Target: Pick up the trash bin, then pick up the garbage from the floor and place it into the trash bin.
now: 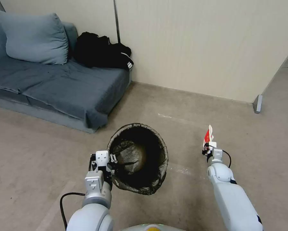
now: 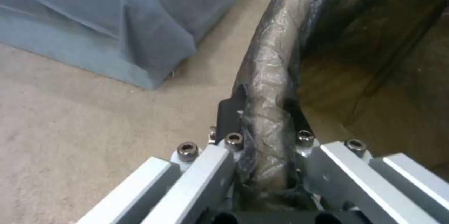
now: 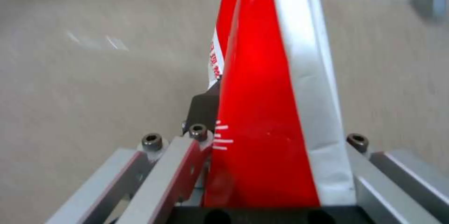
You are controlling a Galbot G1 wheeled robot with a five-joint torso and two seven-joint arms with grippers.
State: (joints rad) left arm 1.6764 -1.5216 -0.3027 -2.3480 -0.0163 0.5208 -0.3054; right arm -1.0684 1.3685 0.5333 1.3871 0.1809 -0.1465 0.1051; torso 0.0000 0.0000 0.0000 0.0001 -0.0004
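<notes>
Above the floor, left gripper [image 1: 113,159] clamps the trash bin [image 1: 138,158] rim — right gripper [image 1: 209,146] pinches a crushed red-and-white cup [image 1: 208,135].

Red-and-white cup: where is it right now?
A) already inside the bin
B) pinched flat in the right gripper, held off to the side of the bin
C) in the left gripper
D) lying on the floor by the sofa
B: the right gripper is shut on the flattened cup, apart from the bin that the left gripper holds by its rim.
</notes>
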